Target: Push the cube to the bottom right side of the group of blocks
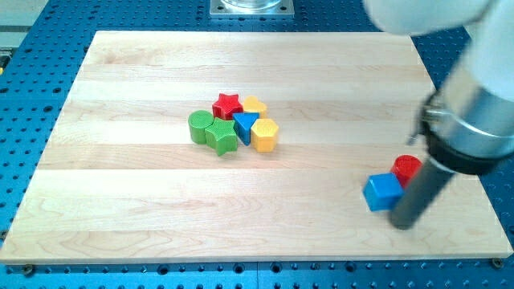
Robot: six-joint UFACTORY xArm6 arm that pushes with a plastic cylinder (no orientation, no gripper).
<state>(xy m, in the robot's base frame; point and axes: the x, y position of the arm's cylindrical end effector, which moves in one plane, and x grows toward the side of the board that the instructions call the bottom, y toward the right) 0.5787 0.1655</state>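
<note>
A blue cube (381,192) lies at the view's lower right, touching a red cylinder (407,168) just up and right of it. My tip (403,222) sits just right of and below the cube, close against it. The group of blocks stands left of the board's centre: a red star (227,104), a yellow block (254,105), a green cylinder (199,126), a green star (222,137), a blue triangle (245,126) and a yellow hexagon (264,134). The cube is far to the lower right of this group.
The wooden board (144,201) rests on a blue perforated table (24,120). The arm's grey and white body (474,96) covers the view's upper right. A metal base (251,7) shows at the view's top.
</note>
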